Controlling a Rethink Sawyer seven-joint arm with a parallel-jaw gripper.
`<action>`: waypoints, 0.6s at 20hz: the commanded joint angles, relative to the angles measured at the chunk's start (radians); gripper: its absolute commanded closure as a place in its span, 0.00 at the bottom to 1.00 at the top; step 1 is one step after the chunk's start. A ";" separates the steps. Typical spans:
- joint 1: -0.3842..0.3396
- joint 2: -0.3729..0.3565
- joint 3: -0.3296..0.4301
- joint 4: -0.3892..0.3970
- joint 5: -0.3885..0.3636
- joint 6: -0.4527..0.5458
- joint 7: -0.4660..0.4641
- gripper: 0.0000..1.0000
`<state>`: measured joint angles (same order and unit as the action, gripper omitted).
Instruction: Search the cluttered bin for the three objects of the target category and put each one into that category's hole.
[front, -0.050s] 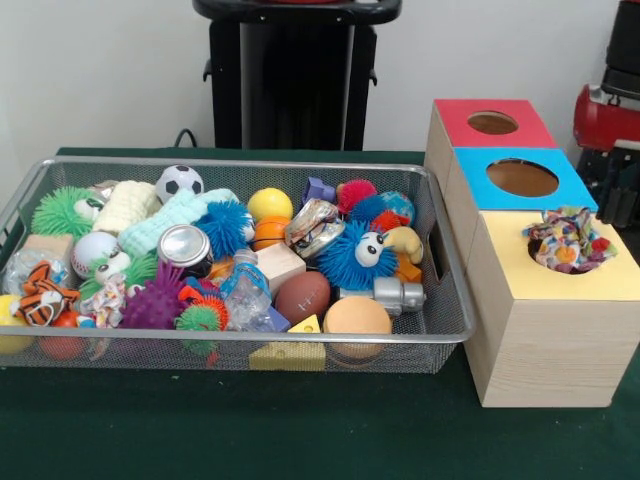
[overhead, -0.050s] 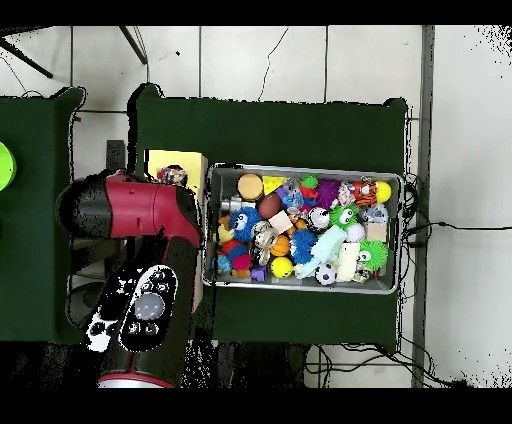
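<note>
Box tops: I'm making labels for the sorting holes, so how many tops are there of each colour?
Red top: 1
Blue top: 1
Yellow top: 1
Total: 3

Materials/finish: metal bin, soft toys, wood-look boxes.
Bin (front, -0.050s: 440, 250) is silver wire mesh with a smooth metal rim. The can (front, -0.050s: 185, 247) has a shiny metal top; the crumpled foil piece (front, -0.050s: 314, 226) is glossy and creased. Blue puffer toy (front, -0.050s: 355, 255) and purple spiky ball (front, -0.050s: 155, 300) look like rubbery spikes. Football (front, -0.050s: 302, 296) is smooth and slightly glossy. Wooden block (front, -0.050s: 280, 265) is pale and matt. Sorting boxes (front, -0.050s: 545, 350) show light woodgrain sides with matt coloured tops. Cloth toy (front, -0.050s: 568, 240) is patterned fabric. Table cover (front, -0.050s: 250, 430) is matt green cloth. Arm (overhead, -0.050s: 140, 215) has a glossy red shell.
</note>
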<state>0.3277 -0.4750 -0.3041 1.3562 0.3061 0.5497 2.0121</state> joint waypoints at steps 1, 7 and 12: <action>-0.074 0.066 0.064 -0.003 0.011 -0.030 0.165 1.00; -0.123 0.053 0.108 0.021 0.000 -0.045 0.116 1.00; -0.137 0.059 0.126 0.021 -0.007 -0.064 0.108 1.00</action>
<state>0.2298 -0.4554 -0.2964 1.3507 0.3053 0.5415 2.0121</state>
